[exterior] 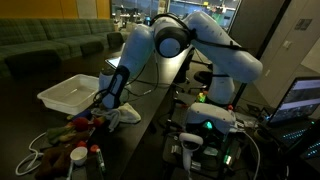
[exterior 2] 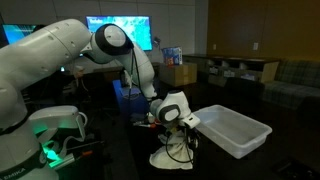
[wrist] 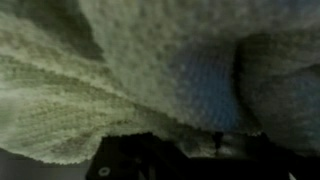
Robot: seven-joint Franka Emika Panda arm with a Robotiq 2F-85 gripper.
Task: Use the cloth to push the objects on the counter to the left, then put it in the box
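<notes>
Green sofa (exterior: 50, 40) standing along the far left wall in an exterior view, laptop screen (exterior: 303, 100) glowing at the right edge; in the other exterior view, wall screen (exterior 2: 140, 30) showing a blue picture far back, cardboard box (exterior 2: 182, 73) sitting below it to the right, dark sofa (exterior 2: 290, 75) lining the far right.

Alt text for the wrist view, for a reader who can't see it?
A pale, nubbly cloth fills nearly the whole frame, bunched in folds close against the camera. A thin strip of dark counter shows along the bottom edge; the gripper's black fingers also show there.
</notes>
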